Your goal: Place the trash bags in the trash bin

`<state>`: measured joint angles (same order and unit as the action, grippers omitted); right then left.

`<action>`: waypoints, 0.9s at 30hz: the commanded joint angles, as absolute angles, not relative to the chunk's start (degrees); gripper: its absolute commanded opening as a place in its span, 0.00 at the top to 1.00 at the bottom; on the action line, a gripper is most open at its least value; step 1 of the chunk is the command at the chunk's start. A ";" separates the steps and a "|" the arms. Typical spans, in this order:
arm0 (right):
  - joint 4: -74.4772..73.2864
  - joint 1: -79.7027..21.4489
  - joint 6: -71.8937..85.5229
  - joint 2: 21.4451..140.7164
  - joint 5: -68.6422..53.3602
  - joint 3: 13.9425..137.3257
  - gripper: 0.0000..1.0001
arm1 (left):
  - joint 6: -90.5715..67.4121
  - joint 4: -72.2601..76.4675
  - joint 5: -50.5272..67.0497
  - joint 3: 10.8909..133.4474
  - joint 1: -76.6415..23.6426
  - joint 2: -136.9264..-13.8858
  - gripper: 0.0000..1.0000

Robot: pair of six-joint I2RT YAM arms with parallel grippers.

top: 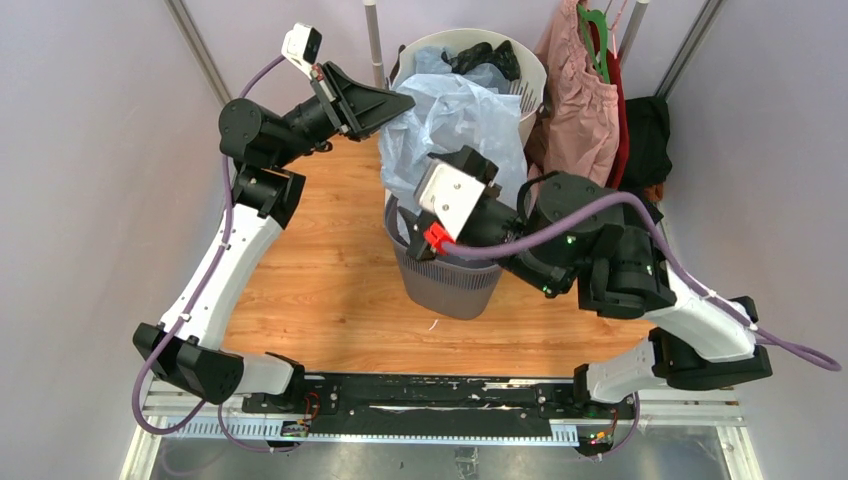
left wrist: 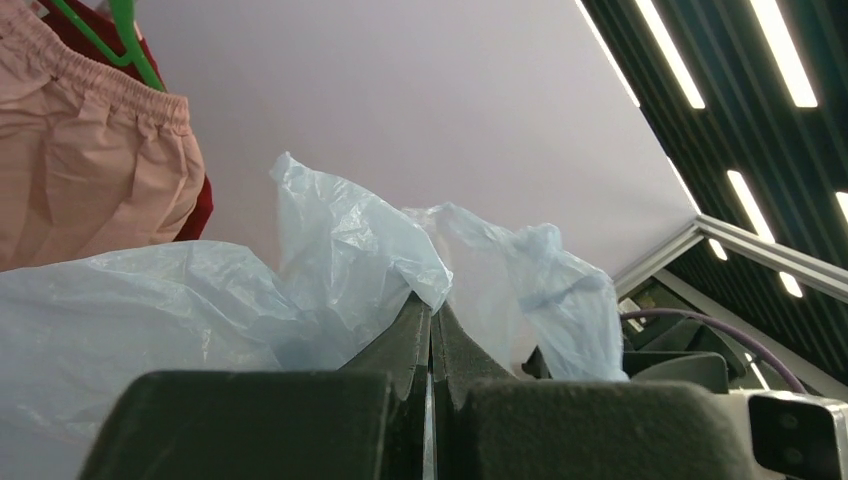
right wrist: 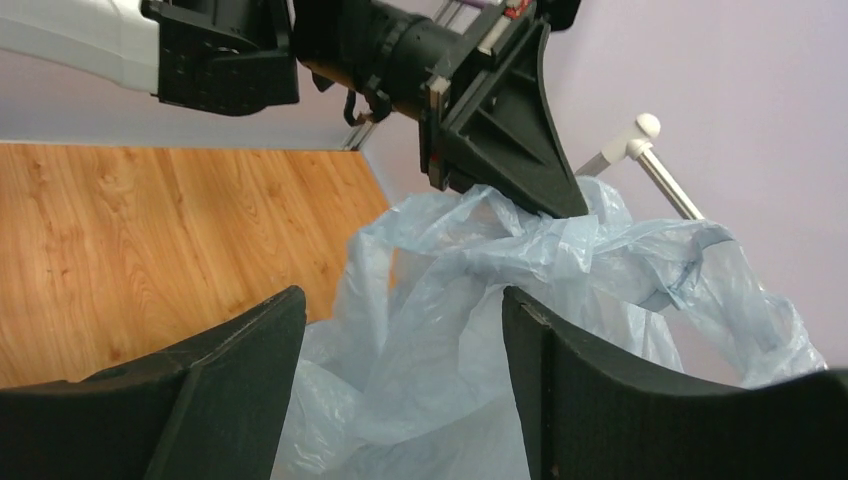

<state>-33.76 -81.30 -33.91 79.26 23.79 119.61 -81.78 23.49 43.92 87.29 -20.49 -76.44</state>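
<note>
Crinkly pale blue see-through plastic bag [top: 460, 120] hangs over dark grey mesh bin [top: 455, 285], pinched in clenched left gripper [top: 400, 103]; right gripper [right wrist: 403, 300] gapes before it

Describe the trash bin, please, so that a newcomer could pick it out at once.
Start at the wooden tabletop and look to its middle. There stands the trash bin, under the pale blue bag. It is dark grey mesh, unlike the round white slotted basket behind it.

Thin, crinkly see-through plastic bag [top: 460, 120] — matt wood-grain table [top: 320, 270], mesh bin [top: 455, 285].
</note>
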 commanded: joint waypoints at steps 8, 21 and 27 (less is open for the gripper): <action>8.63 -92.65 -47.10 61.46 40.03 98.88 0.25 | -80.58 24.26 45.70 84.88 -19.58 -74.56 1.00; -28.52 -92.64 -10.28 42.63 56.56 102.49 0.30 | -82.34 24.26 45.79 94.87 -17.58 -78.75 1.00; -36.86 -92.64 -9.26 49.10 37.20 112.12 0.29 | -82.10 24.26 45.61 94.76 -17.58 -80.24 1.00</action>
